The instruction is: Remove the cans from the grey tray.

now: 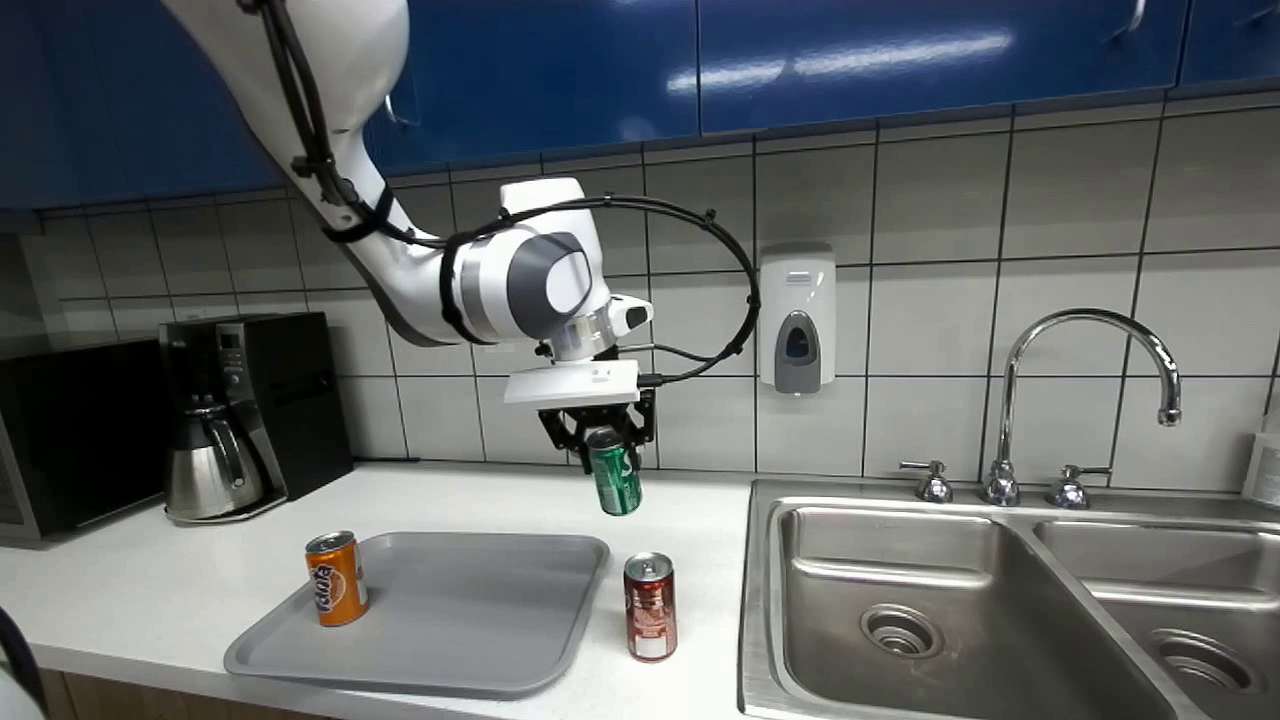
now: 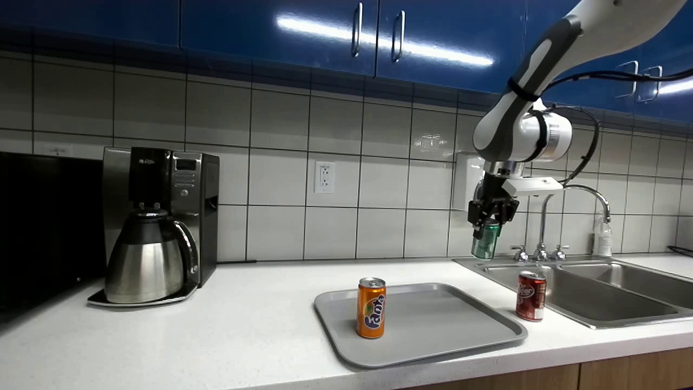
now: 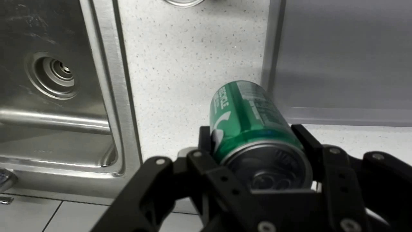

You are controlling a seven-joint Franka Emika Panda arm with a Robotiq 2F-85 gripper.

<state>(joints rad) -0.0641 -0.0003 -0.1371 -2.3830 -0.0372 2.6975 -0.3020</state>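
Hand (image 1: 611,460) in an exterior view: gripping green can (image 1: 616,482) | long axis tilted, base toward lower right | grey tray (image 1: 470,615): lower left

We take this for a kitchen, though whether it serves a home or a workplace we cannot tell. What settles it for us is the double-bowl steel sink (image 1: 764,600), set into a speckled white bench (image 2: 233,336), with a gooseneck faucet (image 1: 1085,314) between two lever taps (image 1: 934,488). On the tiled wall (image 2: 276,179) behind we see a soap dispenser (image 1: 797,320) and, well apart from it, an electrical outlet (image 2: 324,177). Glossy blue wall cabinets (image 2: 281,38) run overhead, and wood-toned base cabinets (image 2: 633,372) show beneath the bench. Well apart from the sink we find a drip coffee maker (image 2: 185,200), a steel carafe (image 2: 146,271) seated in it.
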